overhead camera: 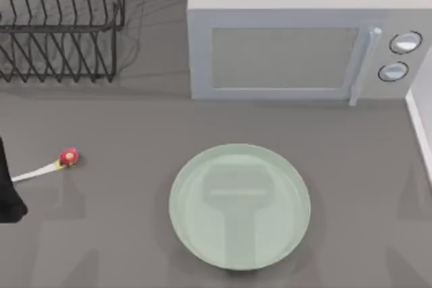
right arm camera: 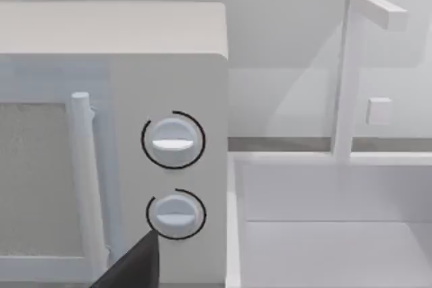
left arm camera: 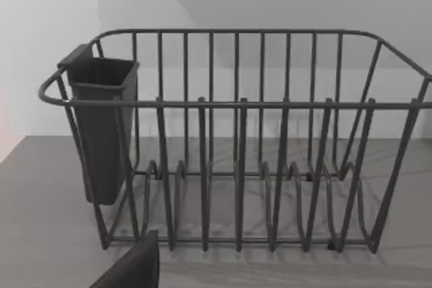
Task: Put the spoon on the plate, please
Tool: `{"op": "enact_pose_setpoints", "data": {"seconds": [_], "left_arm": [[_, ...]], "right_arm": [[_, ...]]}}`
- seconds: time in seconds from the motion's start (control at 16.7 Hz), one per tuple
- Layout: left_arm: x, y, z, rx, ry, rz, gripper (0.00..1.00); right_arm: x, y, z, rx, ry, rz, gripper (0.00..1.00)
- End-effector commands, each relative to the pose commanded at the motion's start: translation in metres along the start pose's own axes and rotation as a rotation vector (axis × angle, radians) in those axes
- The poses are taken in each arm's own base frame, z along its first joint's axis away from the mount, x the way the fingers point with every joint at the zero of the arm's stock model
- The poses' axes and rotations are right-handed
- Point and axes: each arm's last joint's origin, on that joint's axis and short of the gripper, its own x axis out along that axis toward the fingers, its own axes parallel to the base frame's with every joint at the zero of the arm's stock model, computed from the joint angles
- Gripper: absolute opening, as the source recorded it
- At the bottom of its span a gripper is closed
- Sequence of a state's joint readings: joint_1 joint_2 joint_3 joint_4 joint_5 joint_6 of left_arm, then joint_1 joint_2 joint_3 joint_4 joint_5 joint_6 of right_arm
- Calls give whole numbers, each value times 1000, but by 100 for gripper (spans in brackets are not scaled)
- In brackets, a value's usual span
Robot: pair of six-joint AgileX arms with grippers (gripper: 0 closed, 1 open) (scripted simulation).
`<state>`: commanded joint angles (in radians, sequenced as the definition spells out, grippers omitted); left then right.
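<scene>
The spoon (overhead camera: 46, 166) was found lying flat on the bench (overhead camera: 121, 126) near its left edge, its red knob pointing toward the centre and its white handle running back toward the left edge, where the bowl end was hidden beneath a dark part of the left arm (overhead camera: 8, 190). The plate (overhead camera: 239, 205) sat well apart from it, toward the middle front of the bench, and was empty.

The left wrist view was aimed at the wire dish rack (left arm camera: 236, 160) and its dark cutlery cup (left arm camera: 101, 126); the right wrist view was aimed at the microwave (right arm camera: 115, 133) with its two dials, and a white sink (right arm camera: 337, 227) beside it. A dark corner of hardware was noted low in each wrist view, but the width of either end effector could not be told.

The step in hand was judged to be the approach to the spoon; nothing was judged held. The left arm, being nearest, was considered the natural choice. It was recommended that the thin handle be gripped across its width between knob and bowl, from directly above, with the fingers brought low to the bench because the handle lies so flat. A lift clear of the plate's raised rim was advised before traversing, and release near the plate's middle.
</scene>
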<state>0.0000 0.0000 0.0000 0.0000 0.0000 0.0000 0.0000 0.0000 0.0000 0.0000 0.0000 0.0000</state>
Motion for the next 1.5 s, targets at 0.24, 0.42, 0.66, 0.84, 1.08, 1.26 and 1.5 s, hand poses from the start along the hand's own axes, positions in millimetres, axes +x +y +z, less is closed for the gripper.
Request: {"op": "enact_pose_setpoints", "data": {"seconds": [0.24,0.42,0.66,0.84,1.08,1.26,1.5], "left_arm": [[0,0,5,26,25,3,100],[3,1,27,122,121,-1,100],[25,1,61,319,379,-57,100],[61,1,76,482,643,-163,100],[123,2,74,668,988,-386,100],[165,2,63,769,1174,-571,100],[208,3,45,852,1319,-781,100]], "right_arm": [[0,0,0,0,0,0,100],[0,0,0,0,0,0,100],[0,0,0,0,0,0,100],[0,0,0,0,0,0,100],[0,0,0,0,0,0,100],[0,0,0,0,0,0,100],[0,0,0,0,0,0,100]]}}
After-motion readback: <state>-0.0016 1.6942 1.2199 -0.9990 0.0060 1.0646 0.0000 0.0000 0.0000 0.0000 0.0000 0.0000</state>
